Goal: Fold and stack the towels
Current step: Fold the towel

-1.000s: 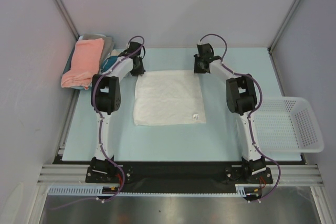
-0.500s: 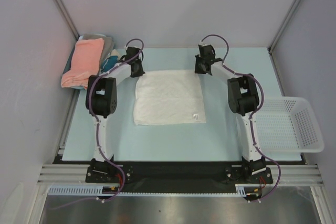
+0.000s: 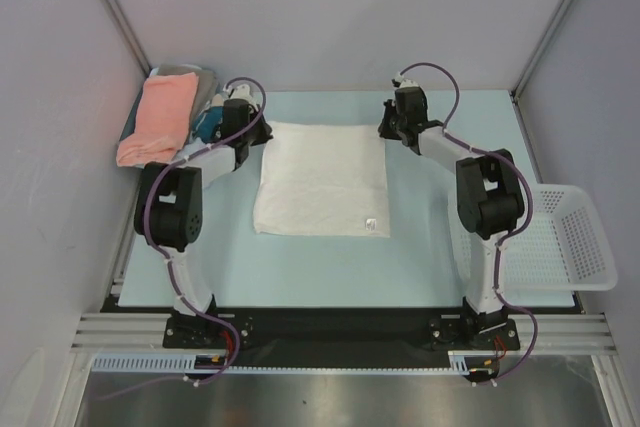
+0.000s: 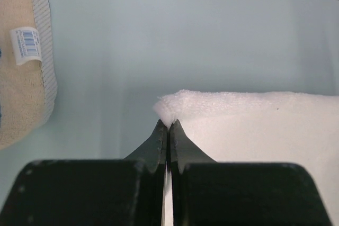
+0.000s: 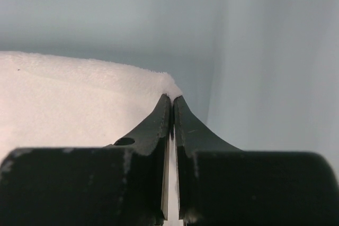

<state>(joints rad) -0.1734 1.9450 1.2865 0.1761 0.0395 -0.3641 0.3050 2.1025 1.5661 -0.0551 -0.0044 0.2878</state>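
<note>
Grey walls enclose a pale blue table point(image 3: 420, 247) on three sides. Spread at its centre lies the white towel point(image 3: 322, 182), its far edge lifted. The left claw point(image 4: 168, 125) is clenched on the towel's far left corner; the right claw point(image 5: 172, 99) is clenched on its far right corner.

Place: we read this as a robot lab cell, a test bench.
Walls: we see plain grey panels point(image 3: 330, 17) on three sides, framed by aluminium posts point(image 3: 112, 7).
Mounting: we see the left arm point(image 3: 165, 212) and right arm point(image 3: 488, 197) bolted to a black plate point(image 3: 340, 337) on an aluminium rail point(image 3: 120, 332).
Wiring: we see purple cables point(image 3: 440, 72) looping along both arms, and a slotted white duct point(image 3: 330, 367) below the rail.
Bench: we see a pale blue mat point(image 3: 320, 267) and a steel sheet point(image 3: 330, 402) at the near edge.
Props: we see a white towel point(image 3: 320, 182) with its far edge held up and a white basket point(image 3: 560, 237) at the right edge.
</note>
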